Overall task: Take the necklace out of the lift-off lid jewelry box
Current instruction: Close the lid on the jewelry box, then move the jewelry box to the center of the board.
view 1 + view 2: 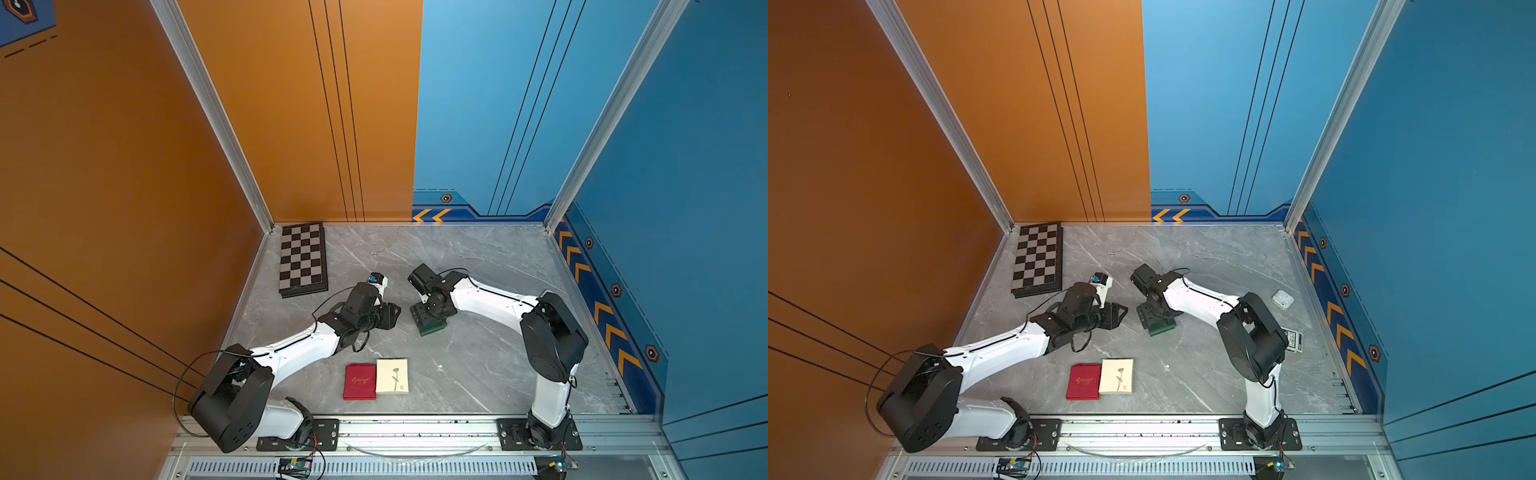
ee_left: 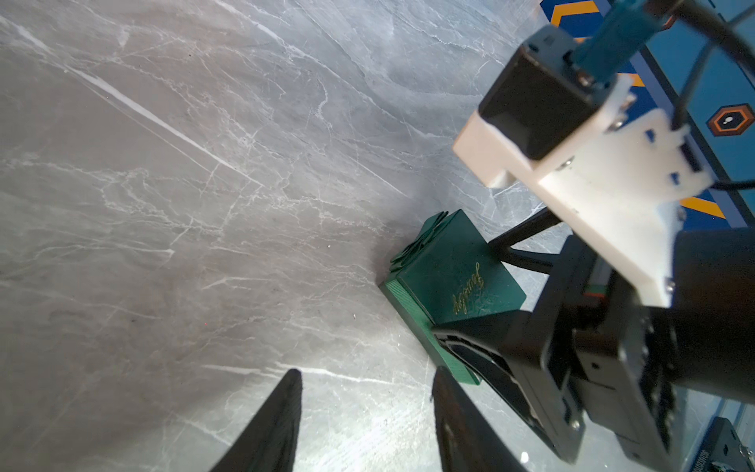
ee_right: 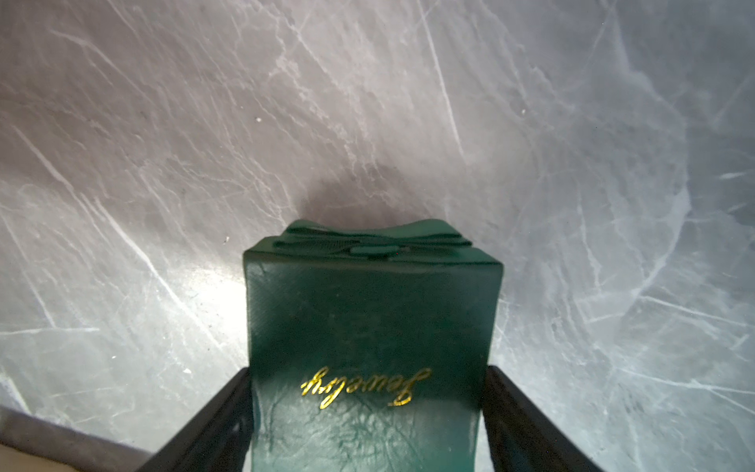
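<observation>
A dark green jewelry box point(image 1: 432, 329) point(image 1: 1160, 329) with gold lettering stands mid-table. Its lid point(image 2: 453, 269) point(image 3: 371, 318), with a bow on its side, sits over a lighter ribbed base point(image 2: 410, 310). My right gripper point(image 3: 367, 370) comes down from above. It is shut on the lid, with one black finger pressed to each side. The necklace lies on the table at the back. My left gripper point(image 2: 367, 376) point(image 1: 397, 311) hangs open and empty over bare table just left of the box.
A folded chessboard point(image 1: 302, 259) lies at the back left. A red box point(image 1: 360, 381) and a cream box point(image 1: 392, 376) sit side by side near the front. The necklace, a thin silvery chain point(image 1: 379, 252), lies at the back. A white earbud case point(image 1: 1282, 299) rests on the right.
</observation>
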{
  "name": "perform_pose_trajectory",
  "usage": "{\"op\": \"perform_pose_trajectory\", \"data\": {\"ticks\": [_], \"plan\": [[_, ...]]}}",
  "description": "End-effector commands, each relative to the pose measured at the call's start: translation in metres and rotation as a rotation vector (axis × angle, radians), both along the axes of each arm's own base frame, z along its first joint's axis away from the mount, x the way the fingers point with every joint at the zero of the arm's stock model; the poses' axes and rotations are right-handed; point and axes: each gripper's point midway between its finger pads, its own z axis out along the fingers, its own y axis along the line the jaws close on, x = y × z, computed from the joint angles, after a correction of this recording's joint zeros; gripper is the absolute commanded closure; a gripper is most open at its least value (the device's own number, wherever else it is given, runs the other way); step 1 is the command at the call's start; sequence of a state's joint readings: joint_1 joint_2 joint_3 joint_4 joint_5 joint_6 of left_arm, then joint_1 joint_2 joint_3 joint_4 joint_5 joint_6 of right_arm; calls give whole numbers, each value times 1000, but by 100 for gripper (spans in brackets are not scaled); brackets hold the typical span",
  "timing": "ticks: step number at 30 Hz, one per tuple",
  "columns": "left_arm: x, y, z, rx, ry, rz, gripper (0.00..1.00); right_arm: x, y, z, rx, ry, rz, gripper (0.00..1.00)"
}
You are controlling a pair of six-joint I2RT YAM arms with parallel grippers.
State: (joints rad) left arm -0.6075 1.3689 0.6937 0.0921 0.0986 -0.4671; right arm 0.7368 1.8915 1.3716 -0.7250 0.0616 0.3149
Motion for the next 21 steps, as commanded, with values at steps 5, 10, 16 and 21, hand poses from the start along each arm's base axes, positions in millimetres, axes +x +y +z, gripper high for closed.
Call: {"op": "perform_pose_trajectory", "data": {"ticks": [5,10,16,21], "plan": [[-3,7,-8,18,16,-2,46,-10,-11,-30,-46,51,-35,18],[-2,9,-6,15,13,4,44,-9,-14,-42,-39,46,-54,18],[0,14,-2,11,-1,27,38,0,-26,-51,-60,18,-90,18],[1,19,5,3,-19,40,34,18,-48,-47,-61,0,-151,18]]}}
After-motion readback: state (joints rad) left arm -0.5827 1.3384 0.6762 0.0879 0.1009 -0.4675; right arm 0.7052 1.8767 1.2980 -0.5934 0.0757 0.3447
